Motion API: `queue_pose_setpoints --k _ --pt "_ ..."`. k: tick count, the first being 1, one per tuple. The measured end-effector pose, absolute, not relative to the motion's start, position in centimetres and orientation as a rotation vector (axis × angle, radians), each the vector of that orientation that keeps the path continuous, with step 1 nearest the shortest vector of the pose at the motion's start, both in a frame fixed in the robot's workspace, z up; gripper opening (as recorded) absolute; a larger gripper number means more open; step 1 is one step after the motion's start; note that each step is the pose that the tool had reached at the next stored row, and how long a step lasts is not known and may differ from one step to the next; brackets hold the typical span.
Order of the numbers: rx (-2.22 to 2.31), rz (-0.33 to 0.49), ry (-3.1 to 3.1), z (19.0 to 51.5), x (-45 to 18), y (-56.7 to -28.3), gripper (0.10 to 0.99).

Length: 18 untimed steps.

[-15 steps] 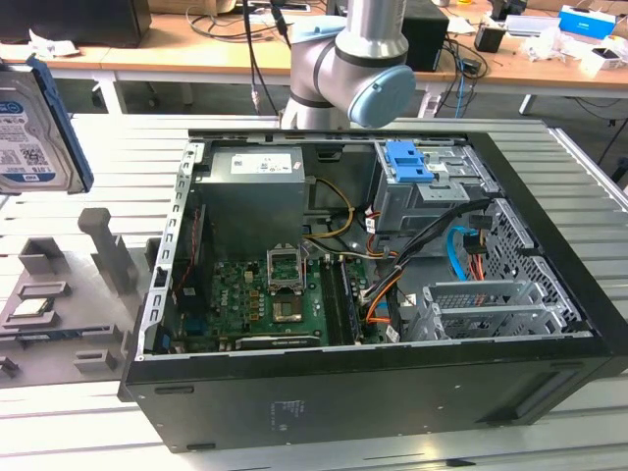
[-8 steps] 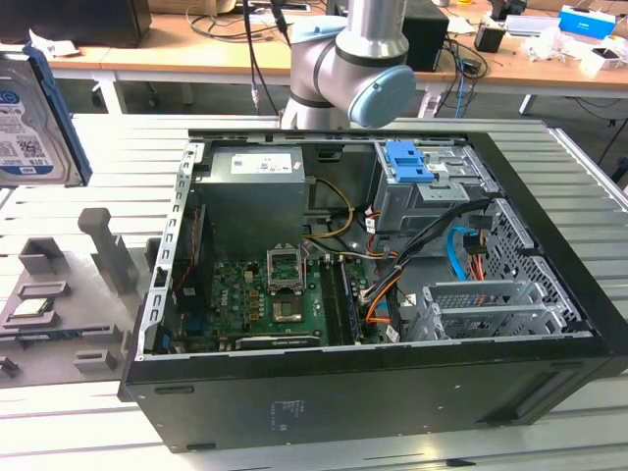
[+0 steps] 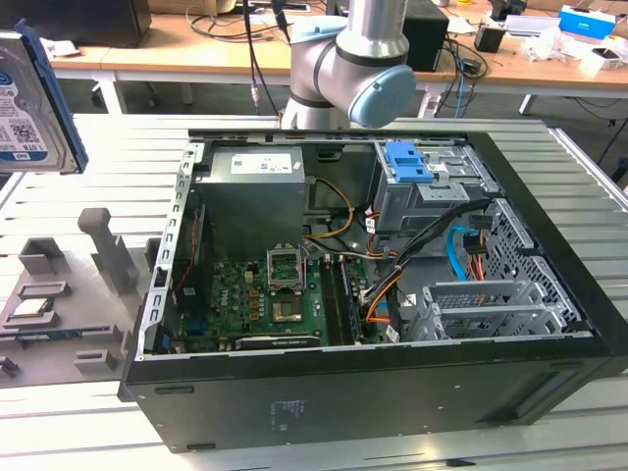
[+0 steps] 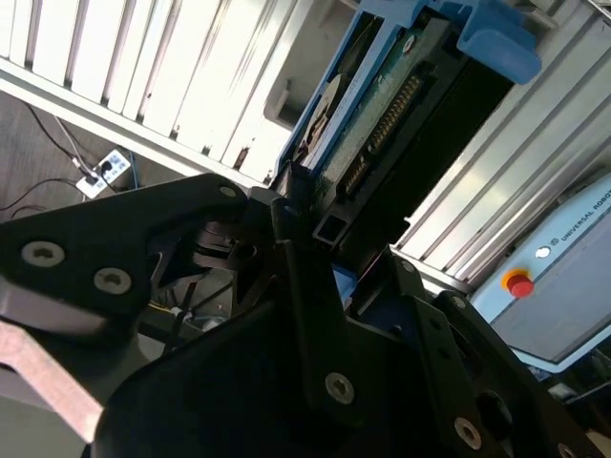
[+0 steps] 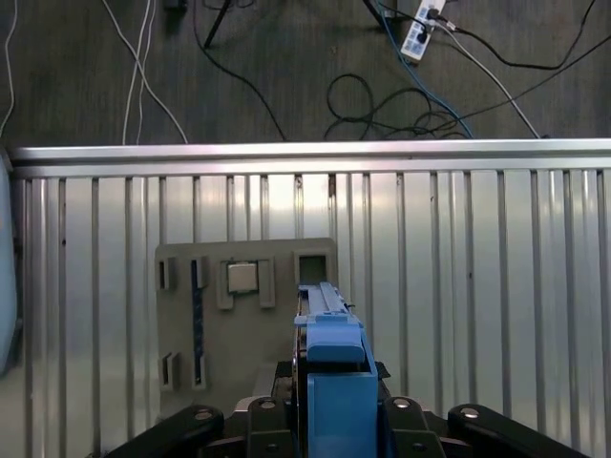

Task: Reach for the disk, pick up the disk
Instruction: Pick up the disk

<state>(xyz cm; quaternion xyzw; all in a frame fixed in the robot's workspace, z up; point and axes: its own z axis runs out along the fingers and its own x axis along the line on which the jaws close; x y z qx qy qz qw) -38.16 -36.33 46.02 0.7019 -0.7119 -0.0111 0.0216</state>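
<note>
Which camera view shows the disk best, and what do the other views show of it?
The exterior view: the disk shows its labelled flat face and blue rail at that view's left edge. The second wrist view shows its connector edge and blue rail; the first wrist view shows it end-on, mostly blue rail.

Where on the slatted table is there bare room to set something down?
The slatted table is bare beside the grey fixture plate and along the black wall of the computer case. Inside the case, cables cross the middle and right.
</note>
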Motion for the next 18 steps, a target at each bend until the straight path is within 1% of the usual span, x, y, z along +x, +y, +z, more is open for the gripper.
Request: queue_pose_setpoints --k 18 --pt "2.174 -0.037 -2.205 49.9 -37.7 -36.3 0.369"
